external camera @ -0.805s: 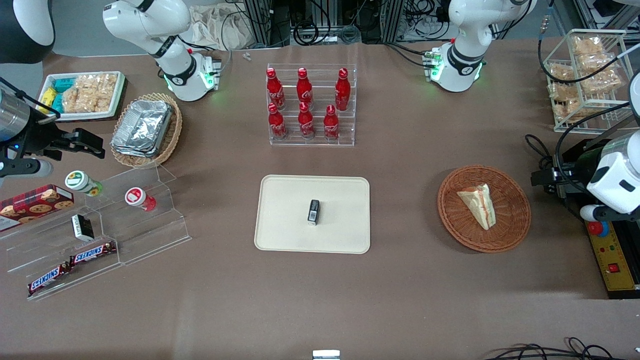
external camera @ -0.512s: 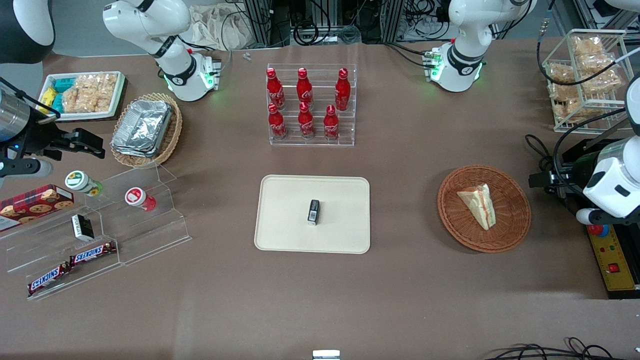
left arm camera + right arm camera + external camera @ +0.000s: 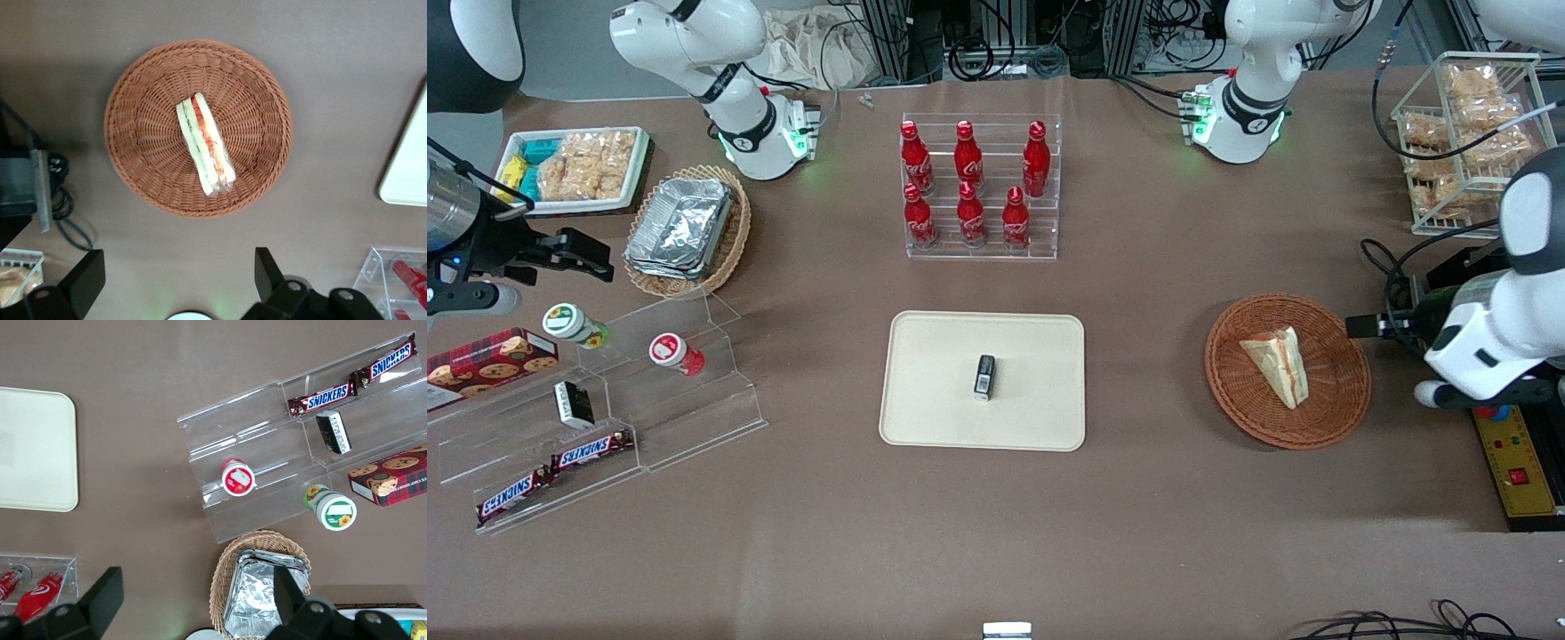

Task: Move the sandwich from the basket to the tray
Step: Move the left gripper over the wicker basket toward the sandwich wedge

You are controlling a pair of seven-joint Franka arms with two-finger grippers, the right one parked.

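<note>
1 sandwich lies in the round reddish-brown basket, toward the working arm's end of the table. In the left wrist view the sandwich rests on its side near the middle of the basket, with its green and red filling layers showing along the edge.

The gripper hangs above the table beside the basket, clear of its rim and touching nothing. Its 2 fingers stand wide apart with nothing between them. In the front view the gripper shows as a dark part at the end of the white arm, just above the edge of the basket that lies toward the working arm's end.

The cream tray sits at the middle of the table, well apart from the basket. 1 small dark box stands on it near its centre. A corner of the tray shows in the left wrist view too.

6 red bottles stand in 2 rows in a clear rack farther from the front camera than the tray. Toward the parked arm's end lie a tan basket of foil containers, a white tray of snack packets, a clear stepped stand with 2 small jars, and 2 Snickers bars. A wire rack of snack bags stands toward the working arm's end.
</note>
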